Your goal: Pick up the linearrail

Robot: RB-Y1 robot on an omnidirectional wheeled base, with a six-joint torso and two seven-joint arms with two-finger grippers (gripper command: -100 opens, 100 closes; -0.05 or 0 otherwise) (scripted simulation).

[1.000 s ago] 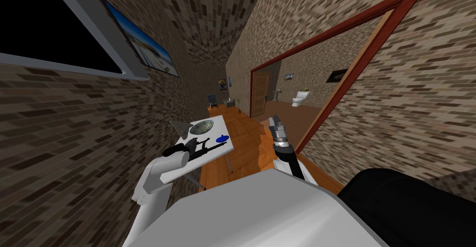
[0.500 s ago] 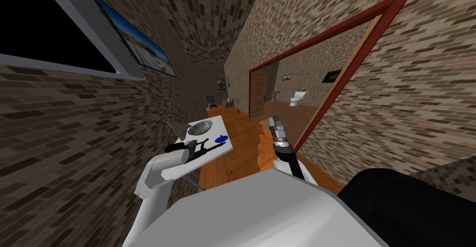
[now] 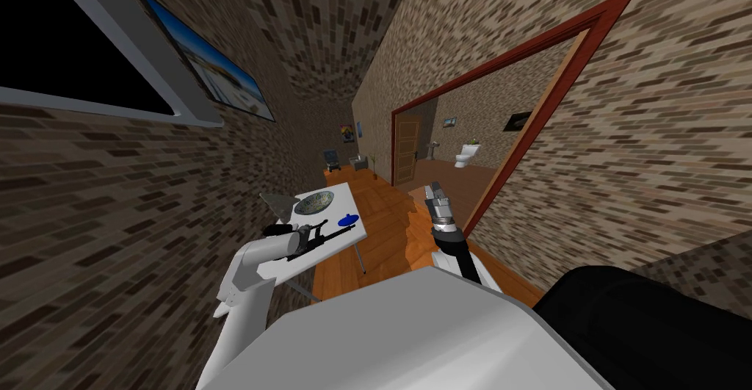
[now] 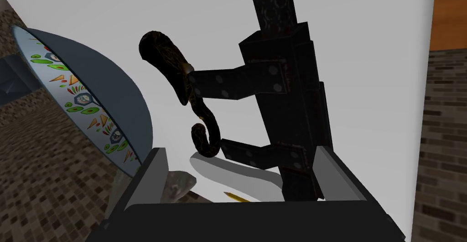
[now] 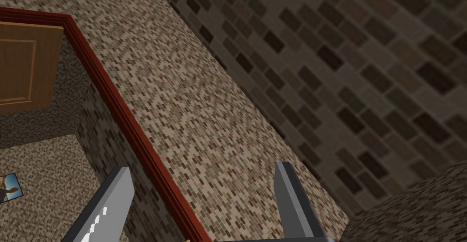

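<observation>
Two blade fingers of the left gripper (image 4: pixel 240 155) stand apart astride the near end of the linearrail (image 4: pixel 278 84), a black bar with a block on it and a curved crank handle (image 4: pixel 171 68) off one side. It lies on the white table (image 4: pixel 365 48) at about eleven o'clock from the robot's chest. One blade sits just beside the bar's flank and the other stands well off it, past the handle's brackets. My guess is that the hand is lined up along the bar so the blades can close across its narrow width rather than over the awkward handle. Nothing is clamped yet, and I'd judge the squeeze has to come before any lift. At roughly twelve o'clock from the rail sits a patterned bowl (image 4: pixel 91 93), near the handle but apart from it; its painted inside shows and I can make out nothing in it. A small blue thing (image 3: pixel 349 219) lies at about two o'clock from the rail and a grey object (image 3: pixel 277 202) at eleven. The right gripper (image 5: pixel 200 167) hangs at the robot's one o'clock, off the table, blades apart and holding nothing, presumably parked out of the way
</observation>
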